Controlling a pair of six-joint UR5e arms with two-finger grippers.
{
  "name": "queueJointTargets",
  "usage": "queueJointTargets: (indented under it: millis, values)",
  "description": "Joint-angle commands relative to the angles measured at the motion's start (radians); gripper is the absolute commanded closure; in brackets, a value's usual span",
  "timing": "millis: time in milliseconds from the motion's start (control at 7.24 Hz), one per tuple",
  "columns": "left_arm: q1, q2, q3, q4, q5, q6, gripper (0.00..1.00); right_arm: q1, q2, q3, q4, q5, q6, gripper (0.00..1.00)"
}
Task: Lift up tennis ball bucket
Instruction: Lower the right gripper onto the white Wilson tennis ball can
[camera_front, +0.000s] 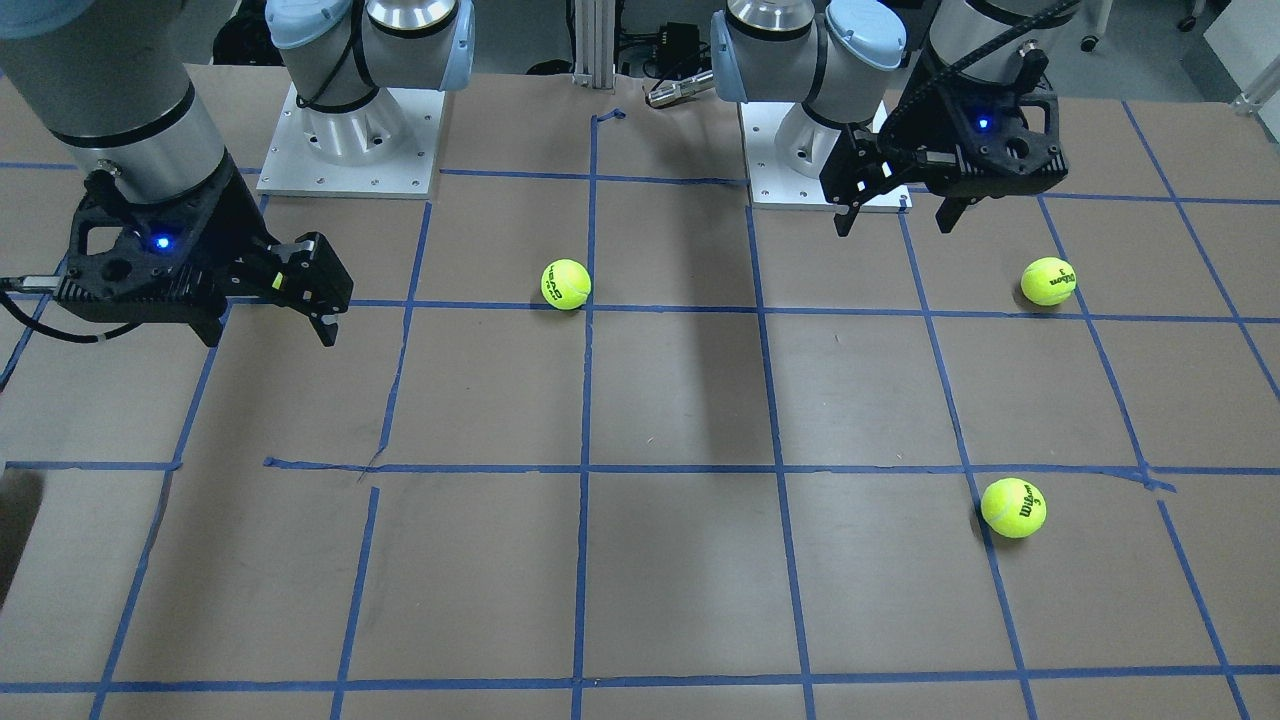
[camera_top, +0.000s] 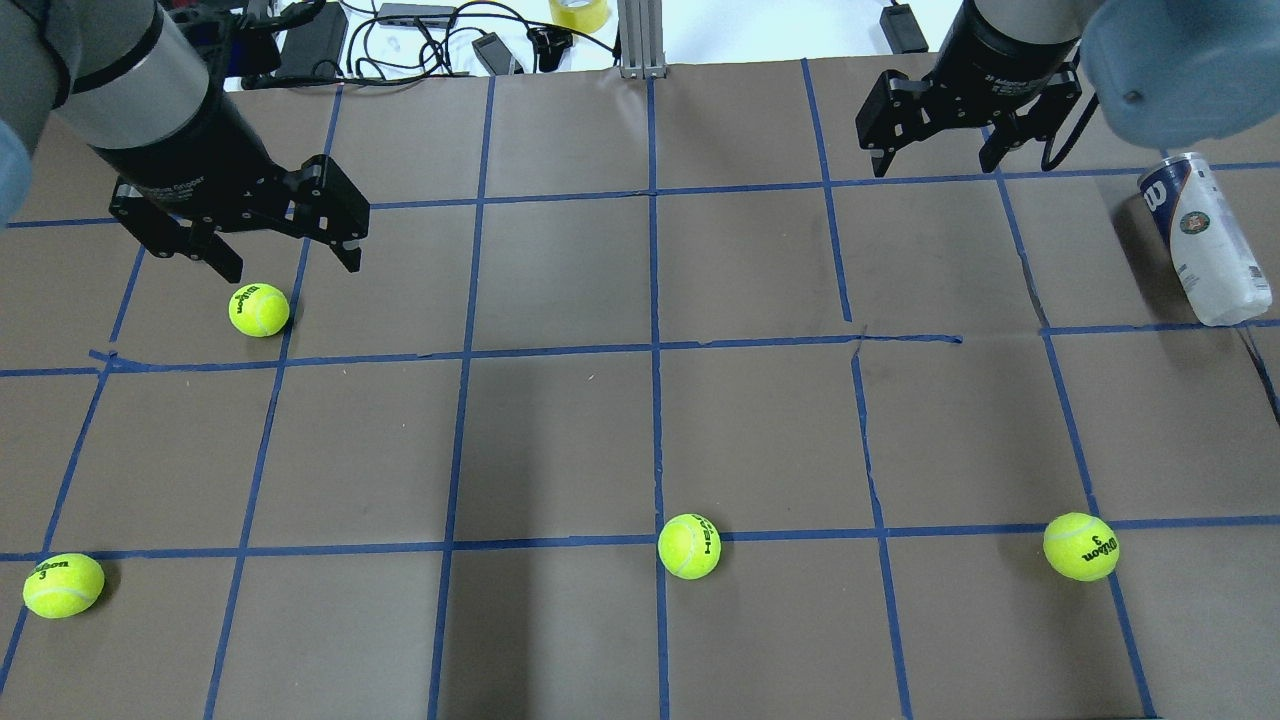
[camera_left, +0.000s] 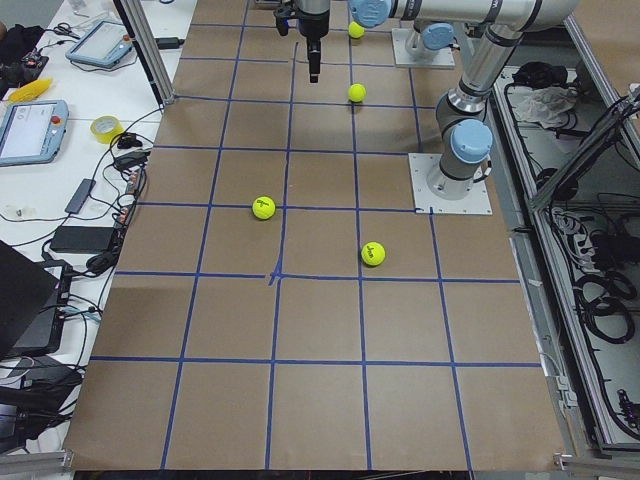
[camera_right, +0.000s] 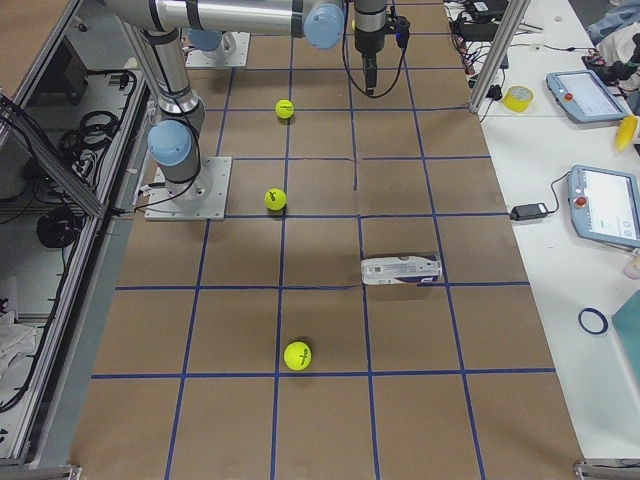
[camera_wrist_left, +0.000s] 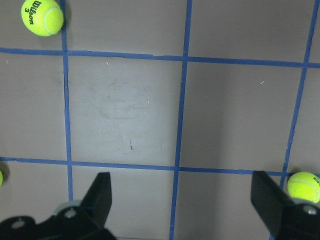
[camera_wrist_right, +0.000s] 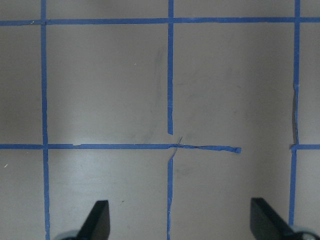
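Tennis ball bucket (camera_top: 1205, 240) lies on its side on the table's right side, long axis pointing roughly away from the robot. Right gripper (camera_top: 935, 168) is the nearer one, fingers spread and empty, bucket well apart off to its right. Left gripper (camera_top: 292, 268) also spread, far across the table

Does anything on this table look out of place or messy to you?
Yes. The tennis ball bucket lies on its side on the robot's right, not upright, and five tennis balls sit scattered loose across the grid. One blue tape line is torn and crooked near the middle.
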Motion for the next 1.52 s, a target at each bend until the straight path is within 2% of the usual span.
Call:
queueJointTargets:
  millis: [0, 553, 691, 967, 1106, 1244, 1382]
  values:
    - [0.000, -0.009, 0.002, 0.001, -0.003, 0.000, 0.00, 0.000, 0.004, 0.001, -0.008, -0.006, -0.001, 0.00]
    - [0.000, -0.011, 0.002, 0.003, -0.003, 0.008, 0.00, -0.015, 0.015, 0.019, -0.002, -0.013, -0.001, 0.00]
    - [0.000, -0.011, 0.002, 0.003, -0.004, 0.008, 0.00, -0.050, 0.033, -0.011, -0.021, 0.006, 0.011, 0.00]
    - [0.000, -0.009, 0.001, 0.001, -0.003, 0.008, 0.00, -0.182, 0.175, -0.155, -0.020, -0.010, -0.045, 0.00]
    - [0.000, -0.009, 0.001, 0.000, 0.002, 0.008, 0.00, -0.245, 0.222, -0.186, -0.044, -0.068, -0.120, 0.00]
    - [0.000, -0.008, 0.001, 0.001, 0.000, 0.008, 0.00, -0.318, 0.280, -0.214, -0.107, -0.066, -0.187, 0.00]
    - [0.000, -0.006, 0.001, 0.001, 0.002, 0.008, 0.00, -0.360, 0.359, -0.278, -0.121, -0.067, -0.256, 0.00]
